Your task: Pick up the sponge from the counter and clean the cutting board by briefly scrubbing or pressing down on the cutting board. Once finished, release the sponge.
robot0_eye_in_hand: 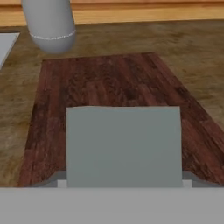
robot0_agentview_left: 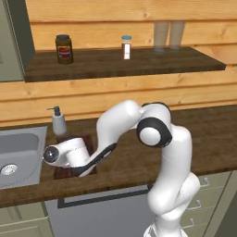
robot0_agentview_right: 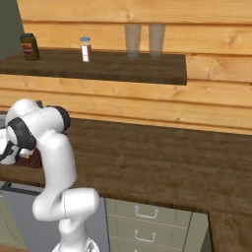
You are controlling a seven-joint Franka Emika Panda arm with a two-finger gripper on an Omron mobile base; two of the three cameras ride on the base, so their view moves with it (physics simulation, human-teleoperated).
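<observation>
The sponge [robot0_eye_in_hand: 123, 146] shows its grey-blue top as a block low in the hand view, and my gripper [robot0_eye_in_hand: 123, 183] is shut on it, with the fingertips hidden by the block. Under and beyond the sponge lies the reddish-brown cutting board [robot0_eye_in_hand: 105, 83], lengthwise away from the hand. In the left base view the white hand [robot0_agentview_left: 65, 155] hangs low over the cutting board [robot0_agentview_left: 89, 141] on the dark counter [robot0_agentview_left: 208, 134], next to the sink. I cannot tell whether the sponge touches the board.
A grey soap dispenser [robot0_agentview_left: 58, 121] stands just behind the board, and the metal sink [robot0_agentview_left: 18, 155] lies to its left. The shelf [robot0_agentview_left: 139, 62] above carries a jar [robot0_agentview_left: 64, 49], a shaker [robot0_agentview_left: 126, 47] and two glasses [robot0_agentview_left: 169, 34]. The counter stretches far to the right [robot0_agentview_right: 162, 157].
</observation>
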